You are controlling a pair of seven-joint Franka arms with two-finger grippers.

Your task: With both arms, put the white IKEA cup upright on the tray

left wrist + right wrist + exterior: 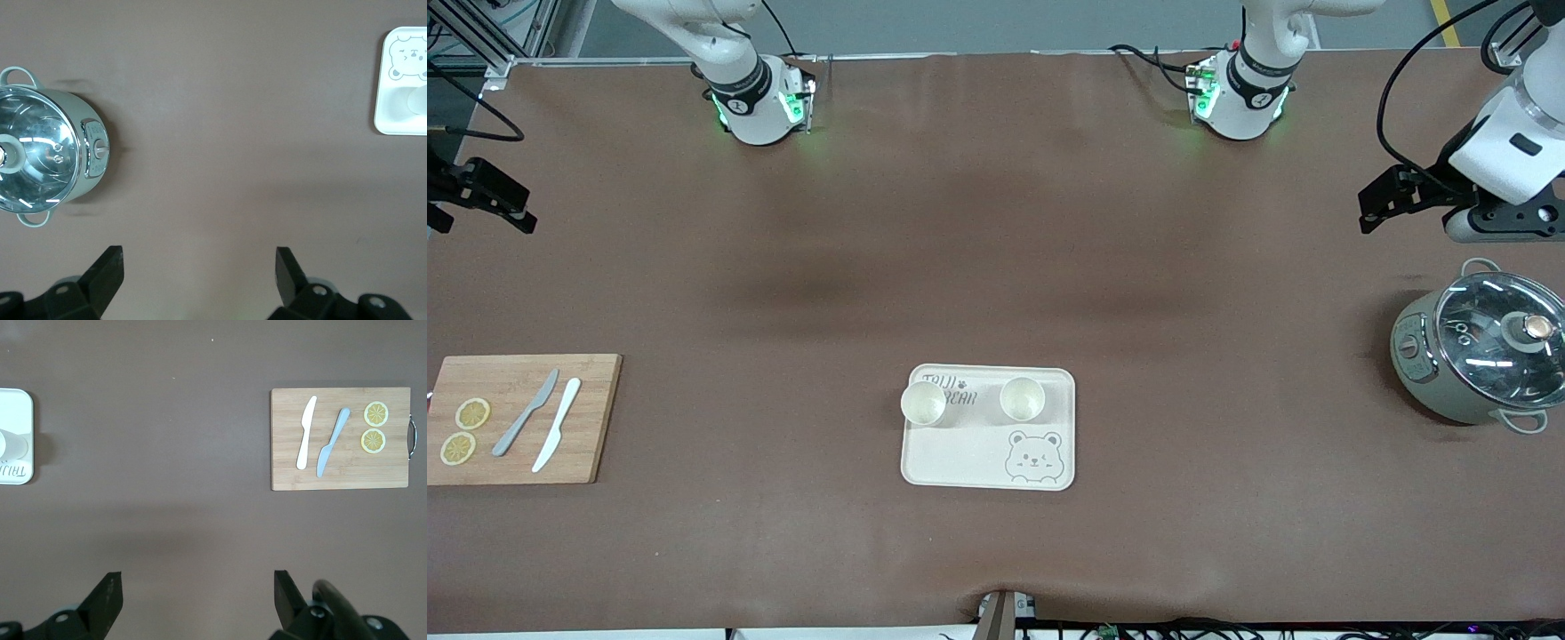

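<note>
2 white cups (pixel 924 404) (pixel 1022 398) stood upright on the tray (pixel 960 462). My left gripper (pixel 199 273) and right gripper (pixel 197 595) hung over bare desk (pixel 996 267), fingers apart.

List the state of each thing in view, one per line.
Two white cups: upright, on the cream bear-print tray.
Grey-green pot: glass lid on.
Grey knife and white knife: flat on the wooden cutting board, beside two lemon slices.
Left gripper: jaws open, empty.
Right gripper: jaws open, empty.
</note>
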